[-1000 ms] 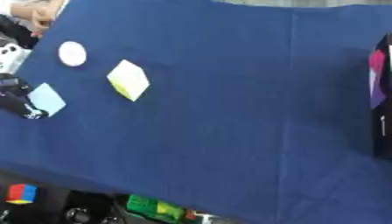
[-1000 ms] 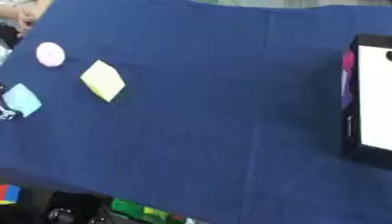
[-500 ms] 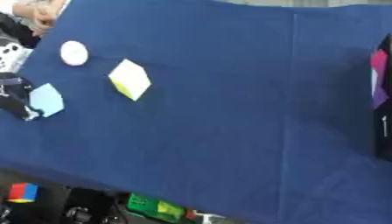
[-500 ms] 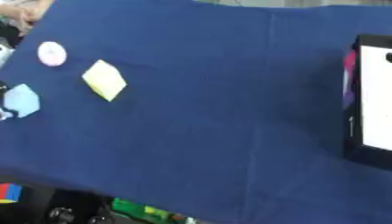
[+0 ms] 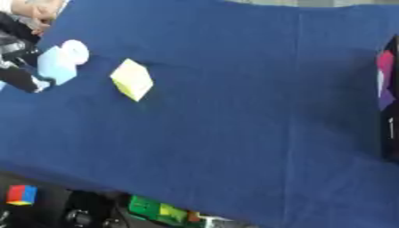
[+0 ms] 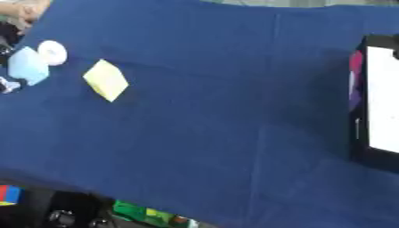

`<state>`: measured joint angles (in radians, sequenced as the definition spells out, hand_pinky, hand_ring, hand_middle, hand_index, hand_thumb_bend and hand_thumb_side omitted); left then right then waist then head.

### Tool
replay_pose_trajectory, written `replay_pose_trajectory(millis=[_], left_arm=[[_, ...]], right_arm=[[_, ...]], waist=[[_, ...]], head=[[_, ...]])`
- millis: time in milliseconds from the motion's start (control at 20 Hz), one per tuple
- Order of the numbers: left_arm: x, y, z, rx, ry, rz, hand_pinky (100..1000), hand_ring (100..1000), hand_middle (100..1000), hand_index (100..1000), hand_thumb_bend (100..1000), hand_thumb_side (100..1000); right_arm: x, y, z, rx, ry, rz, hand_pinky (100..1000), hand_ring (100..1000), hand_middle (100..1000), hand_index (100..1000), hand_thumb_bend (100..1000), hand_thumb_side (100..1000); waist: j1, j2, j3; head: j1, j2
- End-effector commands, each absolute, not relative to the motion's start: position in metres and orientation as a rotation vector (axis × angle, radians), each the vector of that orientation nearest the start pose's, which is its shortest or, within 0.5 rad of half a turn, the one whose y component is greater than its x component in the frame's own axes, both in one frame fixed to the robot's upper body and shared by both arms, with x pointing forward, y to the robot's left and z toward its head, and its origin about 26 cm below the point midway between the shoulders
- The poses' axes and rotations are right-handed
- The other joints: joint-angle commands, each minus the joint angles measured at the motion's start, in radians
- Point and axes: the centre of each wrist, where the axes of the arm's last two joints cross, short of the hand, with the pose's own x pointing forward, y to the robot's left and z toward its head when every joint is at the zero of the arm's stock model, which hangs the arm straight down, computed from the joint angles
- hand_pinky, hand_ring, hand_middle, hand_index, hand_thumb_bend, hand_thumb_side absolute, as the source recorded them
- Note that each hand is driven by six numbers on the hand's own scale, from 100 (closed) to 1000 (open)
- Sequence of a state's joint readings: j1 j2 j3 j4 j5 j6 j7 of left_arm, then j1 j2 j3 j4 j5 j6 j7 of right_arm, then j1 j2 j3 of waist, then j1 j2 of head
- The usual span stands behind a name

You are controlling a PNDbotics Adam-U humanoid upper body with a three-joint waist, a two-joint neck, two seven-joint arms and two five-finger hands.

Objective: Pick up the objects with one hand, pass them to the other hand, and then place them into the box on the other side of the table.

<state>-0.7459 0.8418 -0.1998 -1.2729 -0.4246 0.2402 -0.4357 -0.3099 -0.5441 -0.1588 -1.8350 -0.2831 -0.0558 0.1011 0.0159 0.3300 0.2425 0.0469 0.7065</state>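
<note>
— What moved?
— The light blue block (image 5: 57, 65) now sits higher, at the upper left, beside the white disc (image 5: 75, 50).
— Held?
— The left hand (image 5: 17, 62) touches it; its fingers' grip I cannot tell. The yellow block (image 5: 132, 79) lies nearby on the desk (image 5: 234, 111); the box (image 6: 377, 102) is at the right edge.

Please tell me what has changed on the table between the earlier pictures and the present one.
The left hand has lifted the light blue block off the blue cloth and carried it up toward the white round object; it now shows right beside it. The yellow block, the white round object and the black box stayed in place.
</note>
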Motion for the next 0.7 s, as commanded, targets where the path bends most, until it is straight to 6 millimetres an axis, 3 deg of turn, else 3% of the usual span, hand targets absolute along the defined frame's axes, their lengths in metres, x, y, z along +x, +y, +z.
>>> replay_pose_trajectory(millis=[50, 450, 700], left_arm=[[0.4, 0.357, 0.28, 0.937, -1.423, -1.044, 828, 751, 629, 640, 100, 153], [0.402, 0.298, 0.259, 0.879, -1.679, -1.022, 821, 710, 607, 629, 100, 199], [0.403, 0.261, 0.242, 0.878, -1.807, -1.032, 819, 692, 601, 624, 100, 219]], right_arm=[[0.313, -0.341, 0.242, -0.127, -2.277, 0.451, 1000, 1000, 1000, 1000, 100, 544], [0.312, -0.299, 0.301, -0.058, -2.369, 0.793, 992, 1000, 1000, 1000, 100, 518], [0.312, -0.263, 0.322, -0.053, -2.328, 1.101, 977, 1000, 1000, 1000, 100, 365]], waist=[[-0.002, -0.03, 0.001], [-0.023, -0.035, -0.006], [-0.037, -0.037, -0.018]], head=[[-0.019, -0.006], [-0.088, -0.029], [-0.101, -0.036]])
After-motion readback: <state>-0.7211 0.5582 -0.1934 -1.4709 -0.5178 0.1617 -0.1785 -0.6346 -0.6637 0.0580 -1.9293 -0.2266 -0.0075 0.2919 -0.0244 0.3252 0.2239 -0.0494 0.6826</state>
